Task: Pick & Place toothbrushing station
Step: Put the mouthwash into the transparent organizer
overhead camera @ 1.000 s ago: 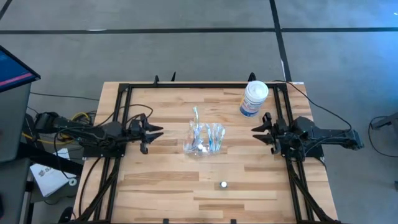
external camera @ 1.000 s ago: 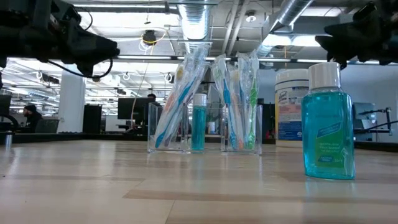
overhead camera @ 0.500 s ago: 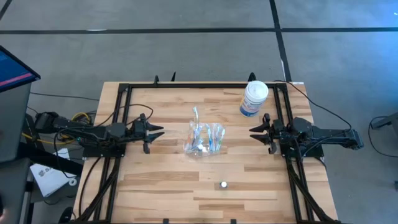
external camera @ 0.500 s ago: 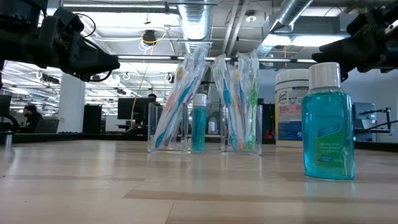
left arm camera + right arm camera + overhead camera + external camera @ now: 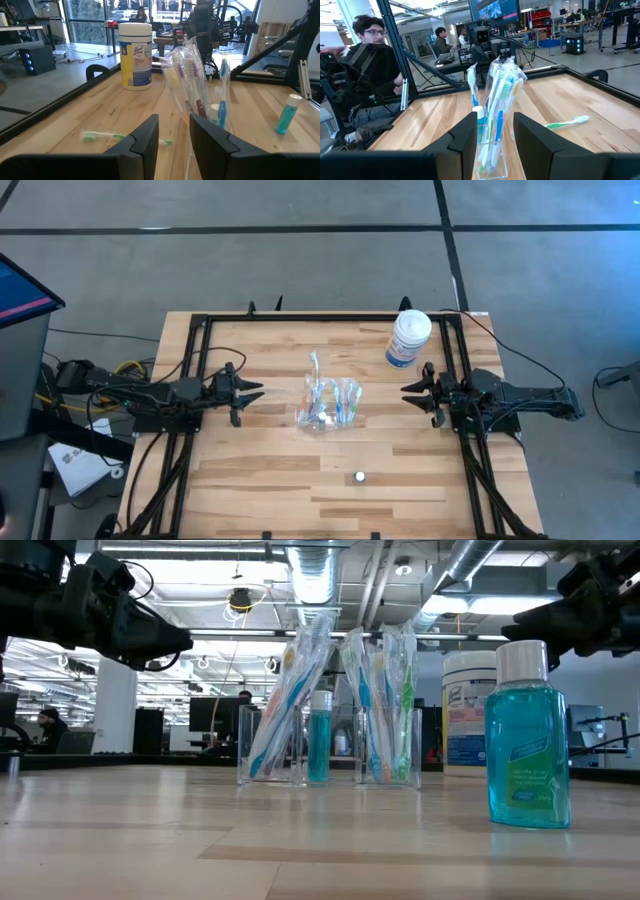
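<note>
1. While the pale wooden table [image 5: 260, 480] carries every item, nothing on it is in a grip, so the step in hand looks like the approach before the first pick.
2. Near the far right corner stands a large white cylindrical tub [image 5: 408, 340]; its blue label seems to read "Lysol", and the smaller print is illegible.
3. At mid-table sits the clear plastic holder [image 5: 327, 405], upright, packed with thin wrapped toothbrushes [image 5: 380, 700] and a small teal bottle with a white cap [image 5: 320, 735].
4. To one side of the holder hovers the left gripper [image 5: 250, 390], to the other the right gripper [image 5: 410, 392]. Both point at it, well apart from it, fingers parted and empty.
5. Nearer the front edge stands a teal mouthwash bottle with a white cap [image 5: 527, 740]; its label print cannot be read.
6. Beside the holder lies a loose green-and-white toothbrush [image 5: 105, 135], flat on the wood.
7. Next, I judge, one gripper must advance, straddle its target squarely and close without tipping the holder.
</note>
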Controlling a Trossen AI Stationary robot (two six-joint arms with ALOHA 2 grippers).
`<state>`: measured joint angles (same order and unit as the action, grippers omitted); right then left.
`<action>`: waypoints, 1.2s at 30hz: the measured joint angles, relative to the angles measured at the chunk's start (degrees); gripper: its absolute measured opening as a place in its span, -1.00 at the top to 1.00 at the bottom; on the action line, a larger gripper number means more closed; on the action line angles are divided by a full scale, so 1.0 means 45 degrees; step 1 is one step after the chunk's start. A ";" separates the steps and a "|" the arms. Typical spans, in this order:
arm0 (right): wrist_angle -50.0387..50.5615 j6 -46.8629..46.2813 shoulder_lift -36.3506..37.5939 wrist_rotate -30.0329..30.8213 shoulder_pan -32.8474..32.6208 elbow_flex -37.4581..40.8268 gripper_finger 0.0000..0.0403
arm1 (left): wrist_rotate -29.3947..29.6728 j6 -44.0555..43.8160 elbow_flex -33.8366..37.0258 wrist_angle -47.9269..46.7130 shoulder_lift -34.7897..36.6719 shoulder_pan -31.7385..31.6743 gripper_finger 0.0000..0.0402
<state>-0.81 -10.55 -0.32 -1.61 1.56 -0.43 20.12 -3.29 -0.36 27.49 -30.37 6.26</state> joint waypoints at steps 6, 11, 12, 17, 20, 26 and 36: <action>0.0004 -0.0003 0.0000 0.0000 0.0000 0.0000 0.41 | 0.0000 -0.0001 0.0000 -0.0005 0.0044 0.0000 0.48; 0.0004 -0.0003 0.0000 0.0000 -0.0006 0.0000 0.41 | 0.0000 -0.0001 0.0000 -0.0008 0.0473 0.0000 0.48; 0.0004 -0.0003 0.0000 0.0000 -0.0010 0.0000 0.41 | -0.0001 -0.0001 0.0000 -0.0007 0.0616 0.0000 0.48; 0.0004 -0.0003 0.0000 0.0000 -0.0010 0.0004 0.41 | 0.0000 -0.0001 0.0000 0.0010 0.1384 0.0000 0.48; 0.0004 -0.0003 0.0005 0.0000 -0.0010 0.0005 0.41 | 0.0000 -0.0004 0.0000 0.0010 0.1913 0.0000 0.48; 0.0002 -0.0003 0.0039 0.0000 -0.0010 0.0005 0.41 | 0.0000 -0.0001 0.0000 0.0010 0.2957 0.0000 0.48; -0.0001 -0.0003 0.0039 0.0000 -0.0010 0.0005 0.41 | 0.0000 -0.0001 0.0000 -0.0005 0.4622 0.0000 0.48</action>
<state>-0.82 -10.57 -0.14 -1.61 1.52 -0.40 20.12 -3.29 -0.36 27.46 -9.57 6.26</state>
